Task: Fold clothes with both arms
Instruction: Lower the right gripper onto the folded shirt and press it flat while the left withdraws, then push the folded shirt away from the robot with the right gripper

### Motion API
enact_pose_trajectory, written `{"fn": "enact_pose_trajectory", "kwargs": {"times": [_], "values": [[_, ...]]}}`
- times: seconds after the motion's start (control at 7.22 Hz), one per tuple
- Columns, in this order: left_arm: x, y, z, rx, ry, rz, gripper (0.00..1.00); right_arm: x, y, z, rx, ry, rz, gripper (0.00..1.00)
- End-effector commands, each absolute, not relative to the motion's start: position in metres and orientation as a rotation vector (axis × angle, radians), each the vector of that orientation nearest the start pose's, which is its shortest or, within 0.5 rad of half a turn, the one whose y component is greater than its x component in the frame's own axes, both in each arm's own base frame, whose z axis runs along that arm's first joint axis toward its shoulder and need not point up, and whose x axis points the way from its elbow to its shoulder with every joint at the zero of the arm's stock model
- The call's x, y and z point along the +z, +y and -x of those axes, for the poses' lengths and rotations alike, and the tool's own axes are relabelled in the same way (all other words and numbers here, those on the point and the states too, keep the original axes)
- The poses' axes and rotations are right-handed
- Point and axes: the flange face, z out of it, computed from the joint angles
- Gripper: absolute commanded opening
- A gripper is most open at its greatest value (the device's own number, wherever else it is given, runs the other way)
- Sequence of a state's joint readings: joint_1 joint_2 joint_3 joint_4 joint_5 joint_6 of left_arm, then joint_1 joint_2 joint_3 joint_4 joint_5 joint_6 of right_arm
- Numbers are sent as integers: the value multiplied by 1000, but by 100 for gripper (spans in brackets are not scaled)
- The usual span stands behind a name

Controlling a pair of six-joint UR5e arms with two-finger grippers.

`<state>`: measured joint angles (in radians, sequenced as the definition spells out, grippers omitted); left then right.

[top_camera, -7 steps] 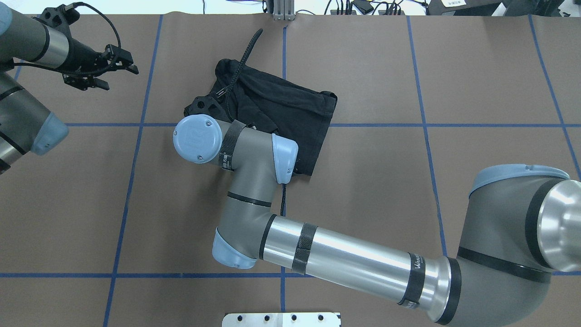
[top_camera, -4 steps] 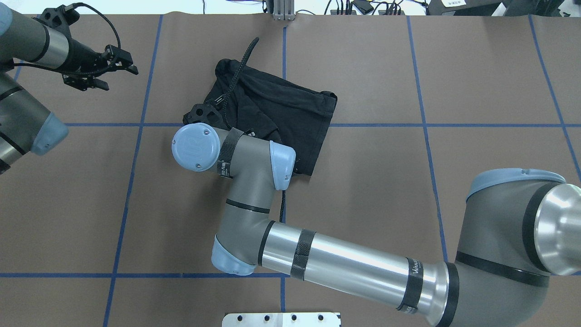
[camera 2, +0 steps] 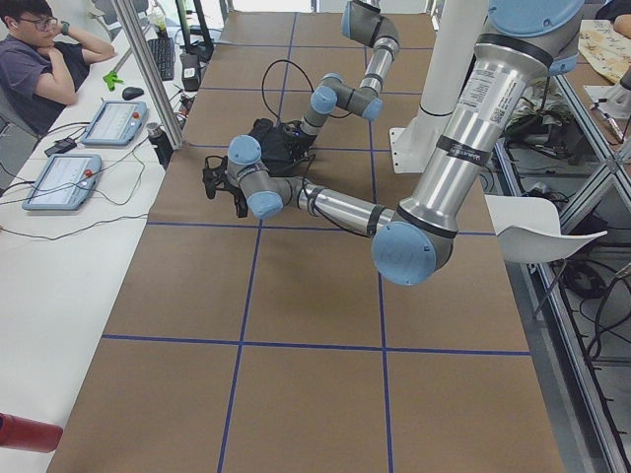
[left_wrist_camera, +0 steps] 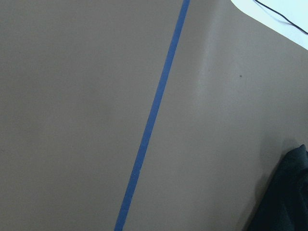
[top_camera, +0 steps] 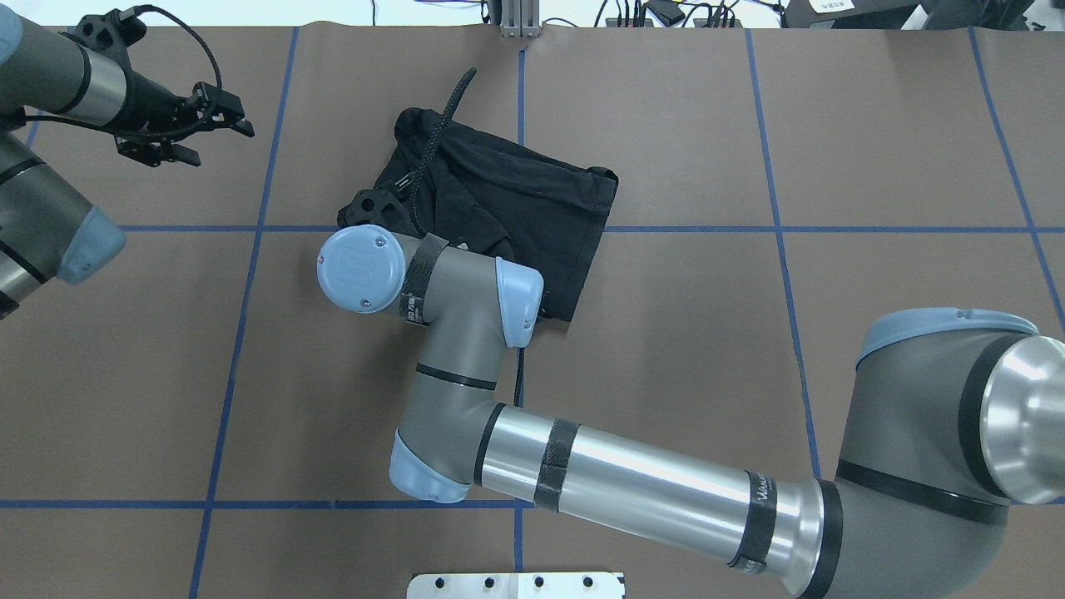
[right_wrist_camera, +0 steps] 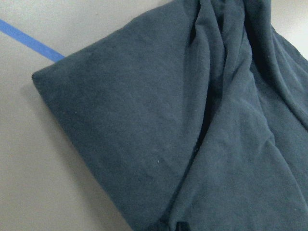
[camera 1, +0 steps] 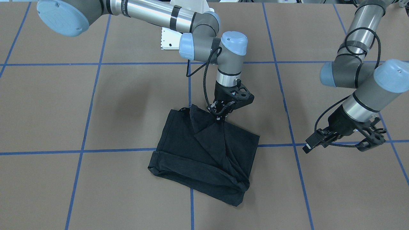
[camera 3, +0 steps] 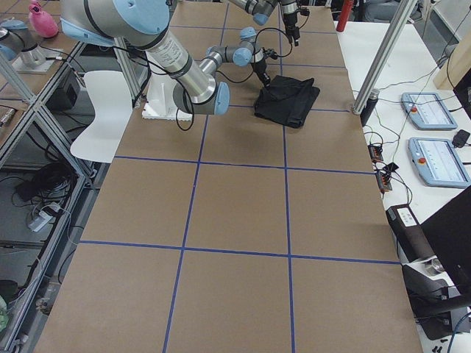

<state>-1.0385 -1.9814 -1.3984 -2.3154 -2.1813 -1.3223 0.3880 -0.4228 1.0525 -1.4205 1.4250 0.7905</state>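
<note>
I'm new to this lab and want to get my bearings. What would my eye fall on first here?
The black T-shirt, folded into a rumpled packet near the middle of the brown table, draws the eye first. The right pincer points down at its edge and seems to pinch a raised flap. The left pincer hangs open and empty off to the side, clear of the cloth.

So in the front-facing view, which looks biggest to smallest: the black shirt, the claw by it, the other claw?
1. The black T-shirt, easily largest.
2. The right claw and left claw look much alike. They are seen from different angles, so I won't rank them.
</note>
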Motion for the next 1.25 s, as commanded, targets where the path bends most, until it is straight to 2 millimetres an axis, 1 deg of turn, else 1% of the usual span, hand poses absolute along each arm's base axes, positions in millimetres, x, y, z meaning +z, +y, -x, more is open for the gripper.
{"fn": "enact_pose_trajectory", "kwargs": {"times": [0.0, 0.14, 0.42, 0.55, 0.69, 0.83, 0.97, 1.11], "values": [[421, -619, -277, -407, 1103, -121, 100, 100, -467, 716, -309, -583, -557, 0], [421, -619, -278, -405, 1103, -120, 100, 89, -481, 701, -315, -590, -578, 0], [420, -619, -278, -404, 1105, -122, 100, 86, -511, 675, -317, -618, -550, 0], [416, -620, -277, -404, 1109, -124, 100, 84, -522, 665, -331, -613, -560, 0], [412, -620, -278, -403, 1113, -128, 100, 89, -538, 651, -320, -600, -565, 0], [409, -619, -278, -405, 1115, -127, 100, 99, -551, 640, -347, -595, -556, 0], [398, -617, -278, -408, 1110, -120, 100, 112, -565, 626, -360, -582, -554, 0], [384, -613, -278, -414, 1100, -108, 100, 134, -580, 608, -381, -559, -562, 0]]}}
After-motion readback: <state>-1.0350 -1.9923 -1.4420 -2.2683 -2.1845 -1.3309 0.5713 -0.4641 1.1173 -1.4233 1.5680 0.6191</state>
